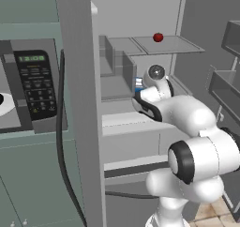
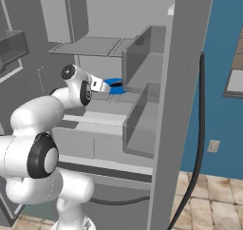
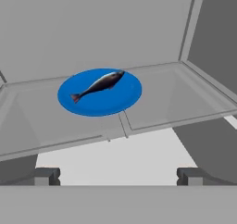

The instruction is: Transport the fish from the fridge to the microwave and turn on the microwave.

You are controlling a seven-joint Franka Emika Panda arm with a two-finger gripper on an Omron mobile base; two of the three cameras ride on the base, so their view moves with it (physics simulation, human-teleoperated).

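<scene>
Fingertips (image 3: 46, 176) of the gripper (image 3: 118, 177) stand wide apart with nothing between them, short of the shelf's (image 3: 185, 102) front edge in the fridge (image 1: 140, 15). Beyond, toward the shelf's left half, the fish (image 3: 98, 85) lies on a blue plate (image 3: 74, 102). Likely light, slick and thin; gripping across its thicker mid-body looks safest.

Both base views flank the fridge (image 1: 140, 104); hand view peers close inside.

Glossy dark fish (image 3: 98, 85) on a smooth blue plate (image 3: 115, 102); matt grey fridge (image 3: 194, 98) shelves.
</scene>
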